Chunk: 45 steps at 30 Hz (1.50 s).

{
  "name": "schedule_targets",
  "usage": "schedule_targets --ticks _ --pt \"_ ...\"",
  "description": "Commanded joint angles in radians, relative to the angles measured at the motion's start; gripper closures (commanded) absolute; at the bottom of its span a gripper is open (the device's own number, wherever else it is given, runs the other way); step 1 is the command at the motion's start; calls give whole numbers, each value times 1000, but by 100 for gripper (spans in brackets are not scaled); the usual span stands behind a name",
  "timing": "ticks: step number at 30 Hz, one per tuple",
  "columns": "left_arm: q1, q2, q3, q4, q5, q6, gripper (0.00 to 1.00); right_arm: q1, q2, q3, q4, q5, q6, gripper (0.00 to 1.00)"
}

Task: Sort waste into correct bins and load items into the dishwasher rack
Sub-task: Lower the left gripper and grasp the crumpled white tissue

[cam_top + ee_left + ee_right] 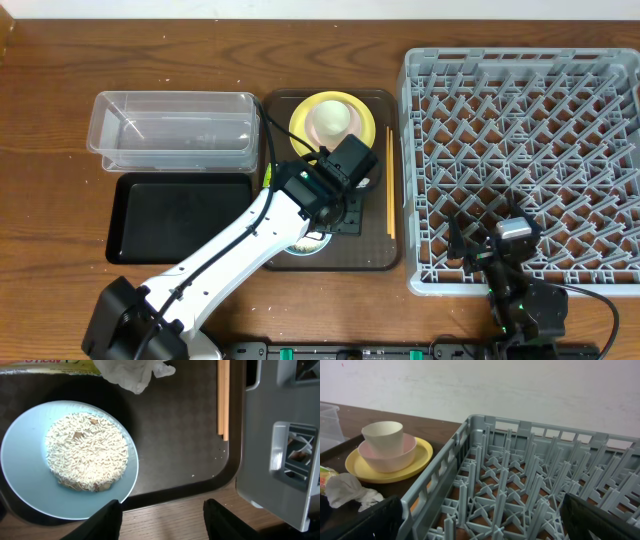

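The crumpled white tissue (131, 372) lies ahead of the left gripper (162, 520), a little toward its left finger, on the dark brown tray (175, 450). It is a loose lump with no clear long axis, so I think the angle of the grasp matters little. The snack wrapper (50, 366) is just beside it, further to the left. The light blue bowl (20, 460), with rice (85, 450) heaped inside, sits near the left finger, ahead of it and outward. The chopsticks (223, 400) lie ahead of the right finger and point straight away from the jaws, so the jaws would close across them without a wrist turn. These jaws stand partly open and hold nothing. The right gripper (485, 520), spread wide and empty, hangs over the dishwasher rack (530, 475). The left arm is therefore clearly the nearer one to the waste.
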Motion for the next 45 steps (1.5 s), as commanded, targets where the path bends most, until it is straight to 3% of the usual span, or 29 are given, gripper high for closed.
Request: schedule_targets --ticks 1,10,13,21,24,30,33,39,41,45 --pt "-2 -1 -6 -6 0 41 43 -5 1 -2 -4 6 4 1" --pt "0 -1 -6 -2 -311 99 42 -5 1 -2 -4 6 4 1" --pt "0 -1 -6 -3 -381 99 24 -5 1 -2 -4 6 4 1" --pt "0 -1 -6 8 -354 65 22 -5 1 -2 -4 6 4 1" --pt "0 -1 -6 8 -349 65 10 -5 1 -2 -4 6 4 1" --pt "0 -1 -6 15 -349 65 10 -5 1 -2 -4 6 4 1" --pt "0 -1 -6 34 -349 65 24 -5 1 -2 -4 6 4 1" --pt "0 -1 -6 30 -348 65 78 -5 1 -2 -4 6 4 1" --pt "0 -1 -6 23 -344 65 87 -5 1 -2 -4 6 4 1" --pt "0 -1 -6 5 -285 66 92 -5 1 -2 -4 6 4 1"
